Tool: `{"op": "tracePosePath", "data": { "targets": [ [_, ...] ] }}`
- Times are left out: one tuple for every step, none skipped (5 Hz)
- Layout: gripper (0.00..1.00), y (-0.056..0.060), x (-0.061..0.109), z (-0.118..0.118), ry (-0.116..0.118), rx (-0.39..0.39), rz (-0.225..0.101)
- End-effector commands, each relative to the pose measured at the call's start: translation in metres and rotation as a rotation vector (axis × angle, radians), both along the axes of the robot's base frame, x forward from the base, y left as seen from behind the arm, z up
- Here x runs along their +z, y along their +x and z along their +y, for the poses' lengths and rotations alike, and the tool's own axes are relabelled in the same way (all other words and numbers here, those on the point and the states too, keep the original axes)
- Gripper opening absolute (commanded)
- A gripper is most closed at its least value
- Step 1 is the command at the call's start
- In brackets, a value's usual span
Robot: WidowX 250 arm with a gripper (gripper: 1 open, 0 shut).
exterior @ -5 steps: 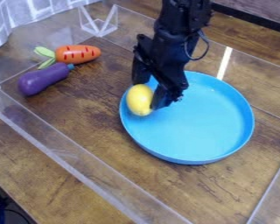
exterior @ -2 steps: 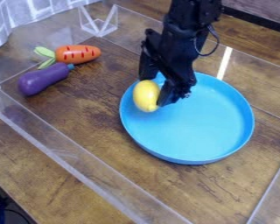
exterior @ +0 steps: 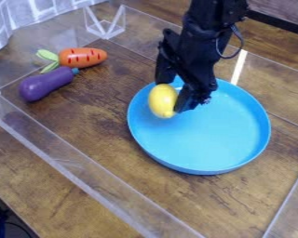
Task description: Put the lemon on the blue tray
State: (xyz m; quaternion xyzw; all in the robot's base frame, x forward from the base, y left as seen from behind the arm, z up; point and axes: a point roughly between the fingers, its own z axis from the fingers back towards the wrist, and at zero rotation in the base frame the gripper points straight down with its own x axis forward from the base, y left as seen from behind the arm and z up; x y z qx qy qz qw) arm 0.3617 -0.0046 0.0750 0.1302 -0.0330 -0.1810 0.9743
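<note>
The yellow lemon (exterior: 163,100) hangs just above the left part of the blue tray (exterior: 220,135), clamped between the black fingers of my gripper (exterior: 171,99). The gripper reaches down from the arm at the top of the view and is shut on the lemon. The tray is a large round blue dish with a raised rim, resting on the wooden table. Part of the lemon's right side is hidden behind a finger.
An orange carrot (exterior: 79,57) and a purple eggplant (exterior: 47,85) lie at the left on the table. Clear plastic walls run along the left and front edges. A clear stand (exterior: 104,19) is at the back.
The gripper has carried the lemon up and to the right, from the tray's left rim to further over the tray. The tray, carrot and eggplant stayed put.
</note>
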Motion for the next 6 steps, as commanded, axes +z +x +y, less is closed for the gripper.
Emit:
{"op": "tracePosePath", "data": {
  "targets": [
    [0.00,0.012,0.035,-0.014,-0.008,-0.034,-0.101],
    [0.00,0.014,0.037,-0.024,-0.010,-0.051,-0.107],
    [0.00,0.016,0.036,-0.036,-0.010,-0.075,-0.112],
    [0.00,0.016,0.036,-0.046,-0.009,-0.102,-0.116],
    [0.00,0.016,0.033,-0.053,-0.009,-0.115,-0.114],
    [0.00,0.015,0.029,-0.057,-0.012,-0.121,-0.113]
  ]
}}
